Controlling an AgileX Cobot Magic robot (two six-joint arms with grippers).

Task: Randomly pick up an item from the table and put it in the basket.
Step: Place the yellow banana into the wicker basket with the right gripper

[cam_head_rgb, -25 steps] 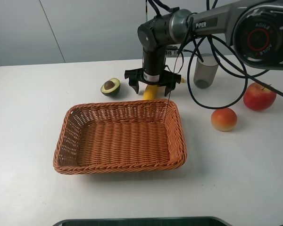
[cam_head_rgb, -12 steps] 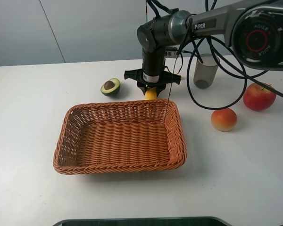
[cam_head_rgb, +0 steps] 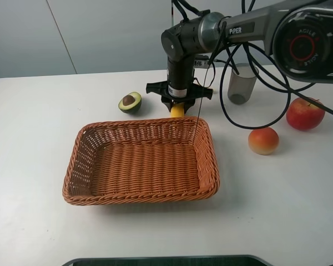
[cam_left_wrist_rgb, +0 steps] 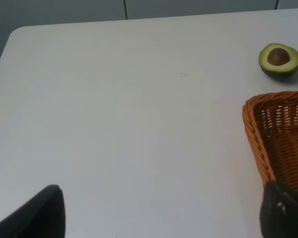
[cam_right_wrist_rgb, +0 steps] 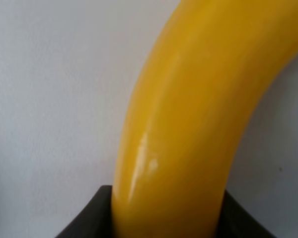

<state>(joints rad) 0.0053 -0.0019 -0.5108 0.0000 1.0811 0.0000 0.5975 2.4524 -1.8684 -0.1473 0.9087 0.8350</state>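
Observation:
The yellow banana (cam_head_rgb: 177, 110) lies on the white table (cam_head_rgb: 39, 127) just behind the far rim of the orange-brown wicker basket (cam_head_rgb: 212, 162). My right gripper (cam_head_rgb: 178, 104) points straight down and is shut on the banana. In the right wrist view the banana (cam_right_wrist_rgb: 188, 114) fills the picture and the dark fingers (cam_right_wrist_rgb: 97, 220) press its sides. The basket has nothing in it. My left gripper (cam_left_wrist_rgb: 164, 215) is open and holds nothing, over bare table (cam_left_wrist_rgb: 114, 124) beside the basket's corner (cam_left_wrist_rgb: 256, 131). It is out of the exterior view.
A halved avocado (cam_head_rgb: 130, 102) lies left of the banana and also shows in the left wrist view (cam_left_wrist_rgb: 279, 60). A grey cup (cam_head_rgb: 241, 84), a red apple (cam_head_rgb: 305, 113) and an orange-red fruit (cam_head_rgb: 263, 141) stand right of the basket.
The right gripper's fingers, spread wide a second ago, have closed on the banana. Nothing has moved in the last half second.

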